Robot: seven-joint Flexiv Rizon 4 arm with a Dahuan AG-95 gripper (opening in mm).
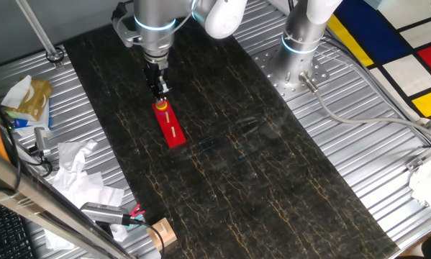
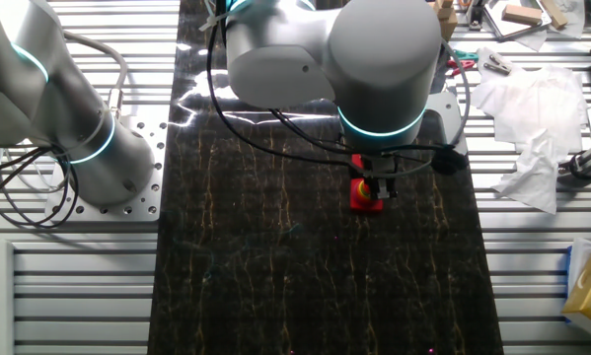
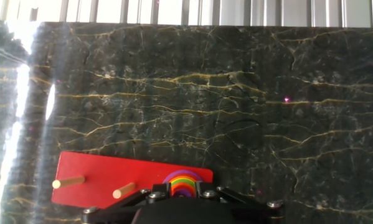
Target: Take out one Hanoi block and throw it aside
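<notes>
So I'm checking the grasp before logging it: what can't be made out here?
- Fingers: in the hand view the gripper body hides the tips, so open or shut is unclear.
- Rainbow block stack: its lower half is cut off behind the gripper.
- Red base: mostly hidden under the arm in the other fixed view.
- Pegs: too small in one fixed view.

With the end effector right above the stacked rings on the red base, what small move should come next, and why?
Probably lower a little and close on the top ring. The end effector sits directly over the rainbow ring stack at one end of the red base; both other pegs are bare, and no ring looks lifted.
</notes>
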